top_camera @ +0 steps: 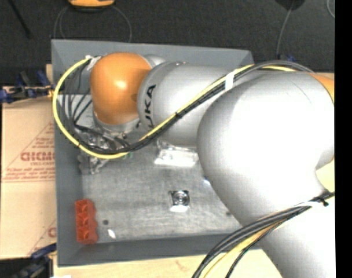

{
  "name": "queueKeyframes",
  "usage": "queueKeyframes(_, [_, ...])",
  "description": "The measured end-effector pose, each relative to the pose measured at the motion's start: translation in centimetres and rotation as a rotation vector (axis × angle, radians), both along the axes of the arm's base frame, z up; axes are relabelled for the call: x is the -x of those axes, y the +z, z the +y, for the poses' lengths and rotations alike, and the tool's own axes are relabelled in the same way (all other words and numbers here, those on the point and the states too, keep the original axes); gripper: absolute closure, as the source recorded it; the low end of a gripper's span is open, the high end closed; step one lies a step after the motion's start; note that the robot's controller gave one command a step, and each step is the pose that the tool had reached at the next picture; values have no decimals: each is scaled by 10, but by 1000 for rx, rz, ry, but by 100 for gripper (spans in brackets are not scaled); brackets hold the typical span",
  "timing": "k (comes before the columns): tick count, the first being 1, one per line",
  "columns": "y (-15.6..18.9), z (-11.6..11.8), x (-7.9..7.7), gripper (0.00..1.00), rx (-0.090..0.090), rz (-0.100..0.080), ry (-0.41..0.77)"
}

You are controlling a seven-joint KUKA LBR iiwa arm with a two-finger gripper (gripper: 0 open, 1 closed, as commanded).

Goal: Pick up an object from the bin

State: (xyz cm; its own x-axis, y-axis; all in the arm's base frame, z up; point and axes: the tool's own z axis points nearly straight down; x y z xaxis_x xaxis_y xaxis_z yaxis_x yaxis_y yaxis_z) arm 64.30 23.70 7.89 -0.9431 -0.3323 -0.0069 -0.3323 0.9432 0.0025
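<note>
Four loose things at least sat in the grey metal bin; the arm covered a lot of it. Big silver KUKA arm spanned from the right of the frame to the upper left, ending in the rounded orange wrist cover, with a yellow cable looped round it. Below that cover hung the gripper, left-centre of the frame, low over the bin's left side. Its mechanism was dark and cluttered there, so couldn't tell if it was wide or narrow, or if anything was in it. The arm's own black cables looped down near the left wall at upper left, just above the gripper and partly behind the yellow cable; contact with the gripper unclear. At frame centre, right of the gripper, lay a clear shiny plastic piece, tucked at the arm's edge. Below that, on bare floor, lay a small shiny square metal part, well apart from the gripper. Lower-left corner had a red studded plastic brick beside the left wall, long side running up-down. Just right of the brick's lower end lay a tiny white chip, near the front wall.
</note>
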Motion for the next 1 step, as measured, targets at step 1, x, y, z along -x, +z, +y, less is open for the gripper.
queueKeyframes(1, [180, -19, 13, 100, 3, -9, 224])
